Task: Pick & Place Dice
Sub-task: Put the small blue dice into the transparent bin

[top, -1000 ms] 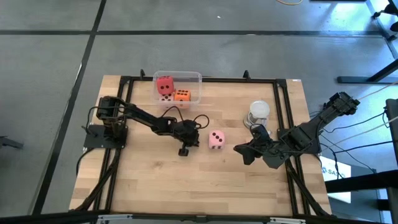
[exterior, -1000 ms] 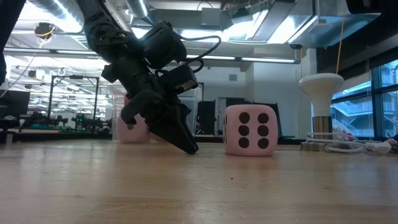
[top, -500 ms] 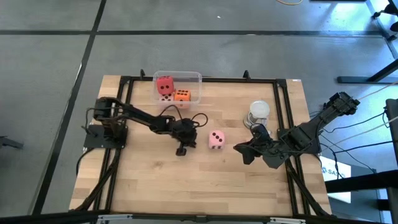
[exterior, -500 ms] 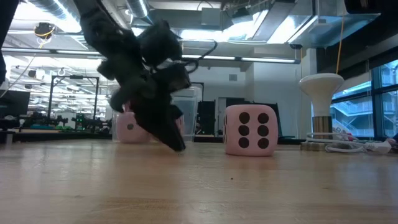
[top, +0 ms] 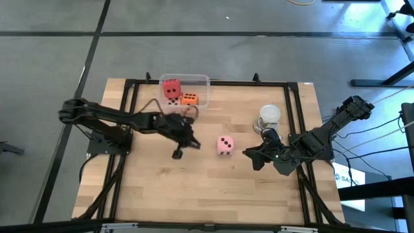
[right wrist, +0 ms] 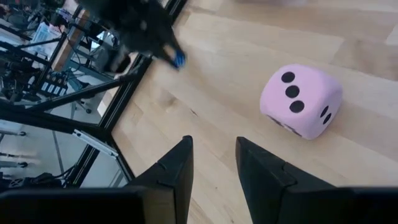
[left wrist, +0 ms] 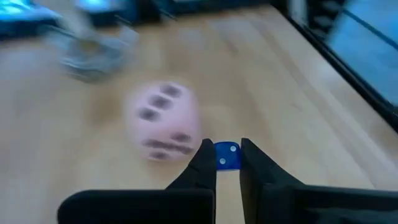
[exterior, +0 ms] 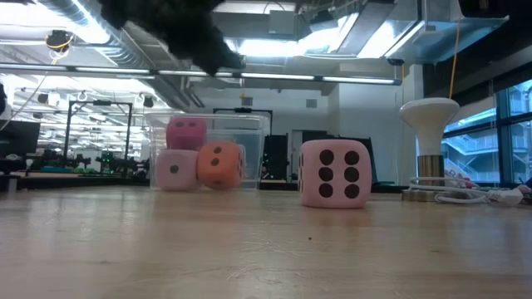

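A pale pink die (top: 225, 144) with dark pips rests on one face on the wood table, also seen in the low view (exterior: 335, 173). My left gripper (top: 195, 144) hangs raised above the table just left of this die and is shut on a small blue cube (left wrist: 227, 157) with white pips. Red, orange and pale pink dice sit in the clear tub (top: 185, 90) at the far edge. My right gripper (right wrist: 212, 168) is open, high over the table to the right of the pink die (right wrist: 301, 101). My left gripper pinches the small blue cube (right wrist: 179, 59) between its two fingertips (left wrist: 205, 155). The cube is lifted clear of the table, and the fingers slant down toward the table's right.
A white mushroom-shaped stand (top: 268, 116) with a cable stands right of the pink die, near my right arm. Black frame rails (top: 294, 116) run along the table's sides. Bare wood (top: 207, 188) lies toward the near edge.
My left gripper has risen from the table top and drawn back toward the table's left and far side. In the low view it has moved up to the picture's top, uncovering the tub and its dice. The pink die has stayed put.
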